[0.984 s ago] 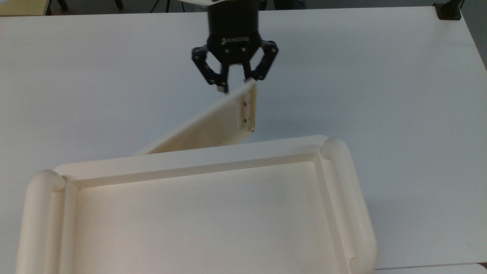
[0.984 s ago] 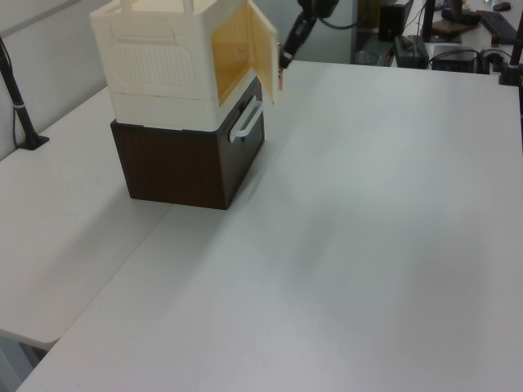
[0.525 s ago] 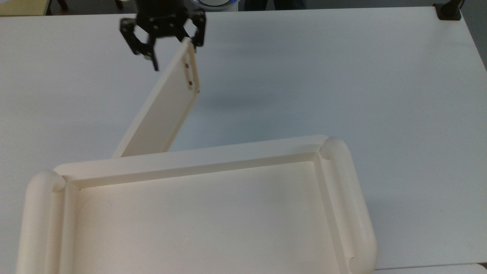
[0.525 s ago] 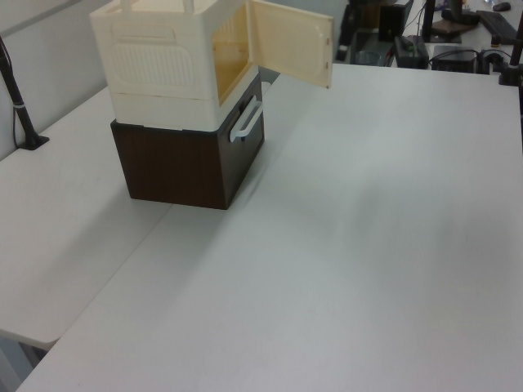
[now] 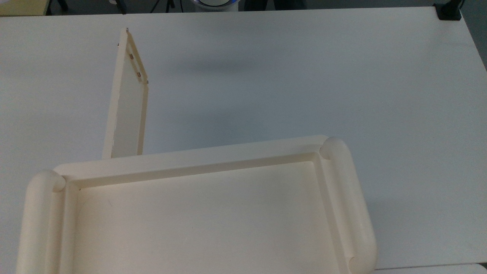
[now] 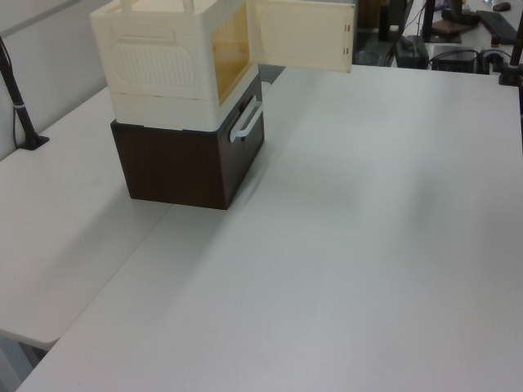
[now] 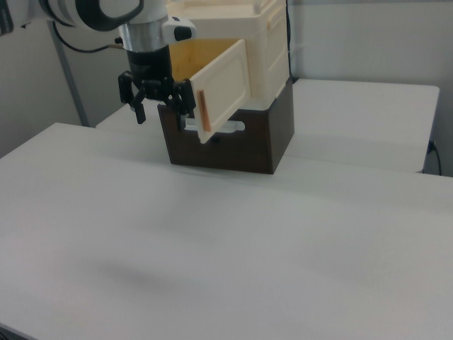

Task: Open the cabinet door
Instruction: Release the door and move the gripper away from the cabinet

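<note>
The cabinet door (image 5: 127, 110) is a thin cream panel, swung wide open and pointing away from the cabinet's recessed top (image 5: 190, 167). In the left view the cabinet door (image 6: 298, 33) stands out from the amber-lit opening (image 6: 229, 49). In the right view the cabinet door (image 7: 225, 88) shows its outer face with a copper strip along the free edge. My gripper (image 7: 157, 106) hangs open just to the right view's left of that edge, holding nothing.
The cream cabinet (image 6: 159, 65) sits on a dark brown drawer box (image 6: 184, 167) with a white handle (image 6: 245, 122). The white table (image 5: 304, 76) spreads wide around it. A black clamp (image 5: 449, 11) sits at a far corner, a black pole (image 6: 16, 98) at the left view's left.
The door has swung further open, toward the top view's left. The gripper has let go of the door's edge and left the top view.
</note>
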Robot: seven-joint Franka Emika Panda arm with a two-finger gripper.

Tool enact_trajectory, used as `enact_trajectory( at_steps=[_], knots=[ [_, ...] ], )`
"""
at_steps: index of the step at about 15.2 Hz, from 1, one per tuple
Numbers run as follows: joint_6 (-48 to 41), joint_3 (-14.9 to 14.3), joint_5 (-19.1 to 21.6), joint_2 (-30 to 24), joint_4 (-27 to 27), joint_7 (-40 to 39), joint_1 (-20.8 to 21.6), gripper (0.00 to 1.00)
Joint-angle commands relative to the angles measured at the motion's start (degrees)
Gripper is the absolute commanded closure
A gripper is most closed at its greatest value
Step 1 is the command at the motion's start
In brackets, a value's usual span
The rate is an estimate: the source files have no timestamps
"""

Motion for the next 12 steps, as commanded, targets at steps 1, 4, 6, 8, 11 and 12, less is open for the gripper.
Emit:
enact_trajectory(
  at_steps=[1, 4, 6, 8, 11, 12],
  knots=[
    [-2.2, -0.1, -1.0, -3.2, -2.4, -0.2, -0.4, 0.0],
    [-1.8, 0.5, -4.8, -2.6, -2.2, 11.8, 0.9, 0.0],
    [-1.9, 0.6, -5.6, -2.6, -2.2, 13.4, 1.6, 0.0],
    [-2.1, 0.5, -5.3, -2.6, -2.0, 14.1, 1.7, 0.0],
    [-2.4, -0.2, -5.5, -2.5, -2.0, 15.2, 3.2, 0.0],
    [-2.3, -1.1, -5.6, -2.2, -2.0, 15.6, 4.4, 0.0]
  ],
)
